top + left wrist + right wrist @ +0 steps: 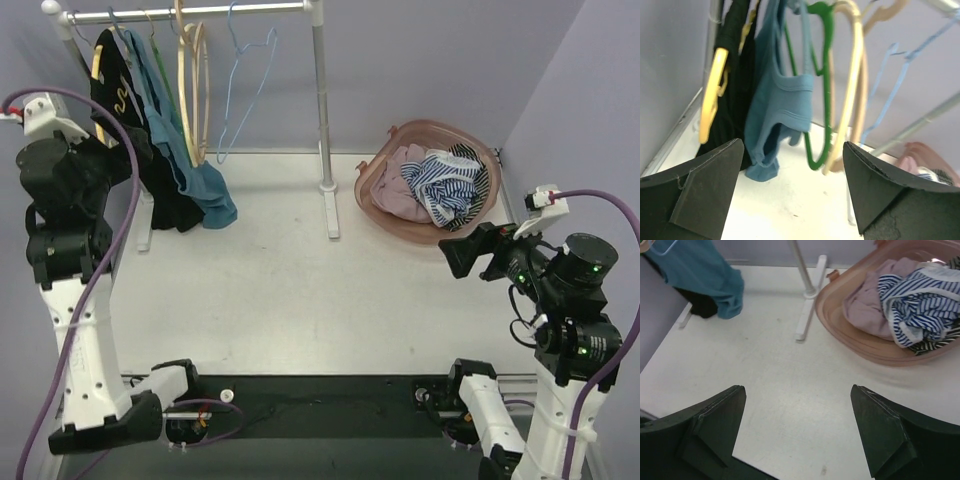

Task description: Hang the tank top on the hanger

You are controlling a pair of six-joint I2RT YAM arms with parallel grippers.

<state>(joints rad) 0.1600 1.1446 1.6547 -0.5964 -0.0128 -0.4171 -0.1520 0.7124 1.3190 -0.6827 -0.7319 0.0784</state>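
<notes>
The teal-blue tank top hangs from the rail at the back left, draped down to just above the table beside a black garment with yellow trim. The hanger carrying it is mostly hidden by cloth; only its thin hook shows at the rail. My left gripper is raised near the rack, open and empty. In the left wrist view the tank top hangs a short way beyond the open left gripper. My right gripper hovers open over bare table, also seen open as the right gripper.
A green hanger, cream wooden hangers and a pale blue wire hanger share the rail. The rack's post stands mid-table. A pink basket at the back right holds a striped cloth and pink cloth.
</notes>
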